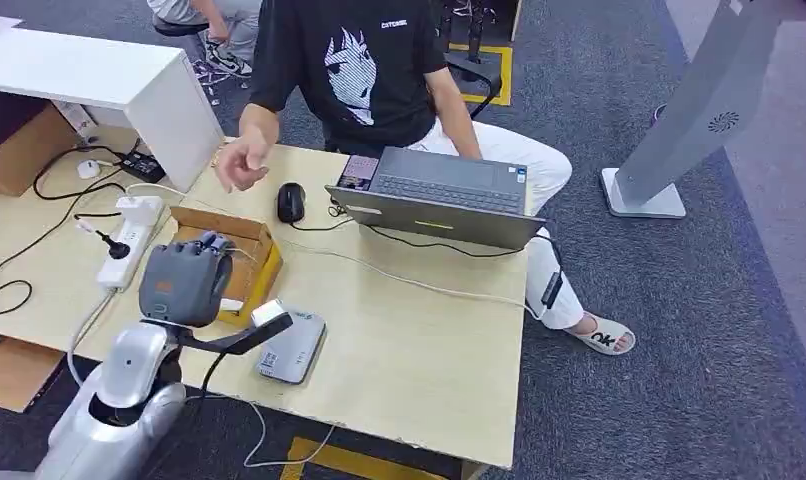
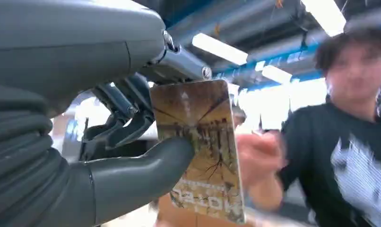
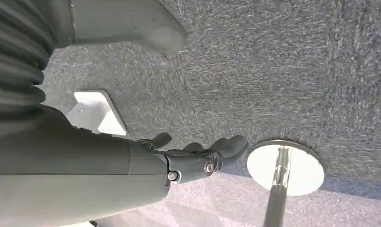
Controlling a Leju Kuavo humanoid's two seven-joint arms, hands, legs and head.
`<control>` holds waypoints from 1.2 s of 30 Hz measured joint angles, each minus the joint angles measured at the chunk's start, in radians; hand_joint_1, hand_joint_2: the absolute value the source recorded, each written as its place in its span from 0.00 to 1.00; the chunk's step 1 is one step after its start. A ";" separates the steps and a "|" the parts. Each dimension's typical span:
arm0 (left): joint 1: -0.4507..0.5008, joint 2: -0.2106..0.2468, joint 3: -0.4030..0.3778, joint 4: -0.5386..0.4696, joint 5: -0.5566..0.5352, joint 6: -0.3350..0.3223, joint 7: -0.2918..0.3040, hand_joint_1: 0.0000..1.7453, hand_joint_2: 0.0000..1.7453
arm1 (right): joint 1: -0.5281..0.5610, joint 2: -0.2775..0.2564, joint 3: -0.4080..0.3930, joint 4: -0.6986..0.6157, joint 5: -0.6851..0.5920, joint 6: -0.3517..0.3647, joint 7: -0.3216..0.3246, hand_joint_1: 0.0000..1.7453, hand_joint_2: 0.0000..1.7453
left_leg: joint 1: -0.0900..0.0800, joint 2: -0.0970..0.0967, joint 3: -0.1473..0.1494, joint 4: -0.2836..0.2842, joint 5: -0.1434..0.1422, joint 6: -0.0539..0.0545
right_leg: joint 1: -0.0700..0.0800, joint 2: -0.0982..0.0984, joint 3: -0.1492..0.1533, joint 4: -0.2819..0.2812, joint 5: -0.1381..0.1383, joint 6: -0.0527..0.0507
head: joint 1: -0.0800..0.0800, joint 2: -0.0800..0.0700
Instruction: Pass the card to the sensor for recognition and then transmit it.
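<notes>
My left hand point(image 1: 185, 279) hovers over the table's left part, above a cardboard box point(image 1: 247, 240). In the left wrist view its thumb point(image 2: 146, 172) and fingers pinch a brown picture card point(image 2: 200, 146), held upright. A flat grey sensor box point(image 1: 291, 347) lies on the table just right of this hand. Across the table sits a person in a black shirt point(image 1: 364, 60), with one hand point(image 1: 241, 161) raised toward me; that hand is a blur point(image 2: 259, 151) close behind the card. My right hand point(image 3: 179, 161) hangs over the carpet, fingers loosely apart and holding nothing.
An open laptop point(image 1: 439, 195), a black mouse point(image 1: 291, 202) and a white power strip point(image 1: 129, 240) with cables lie on the wooden table point(image 1: 429, 350). A white cabinet point(image 1: 109, 80) stands far left. A grey kiosk stand point(image 1: 679, 130) rises on the carpet at right.
</notes>
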 joint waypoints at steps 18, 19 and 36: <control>-0.112 0.208 0.106 0.001 -0.181 -0.039 0.033 1.00 1.00 | -0.027 0.000 -0.067 0.012 0.104 -0.014 -0.022 0.00 1.00 | 0.000 0.003 0.000 0.000 0.000 0.000 | 0.000 0.004 -0.002 0.000 0.000 -0.001 | 0.000 0.000; -0.115 0.213 0.106 0.004 -0.182 -0.039 0.033 1.00 1.00 | -0.027 0.000 -0.070 0.013 0.107 -0.014 -0.022 0.00 1.00 | 0.000 0.004 -0.001 0.000 0.000 0.000 | 0.000 0.005 -0.002 0.000 0.000 -0.001 | 0.001 0.000; -0.054 0.186 0.132 -0.019 -0.114 0.034 0.050 0.00 1.00 | -0.065 0.000 -0.133 0.030 0.155 -0.032 -0.038 0.00 1.00 | 0.000 0.007 -0.002 0.000 -0.002 0.000 | 0.000 0.006 -0.004 0.000 0.000 -0.001 | 0.001 0.000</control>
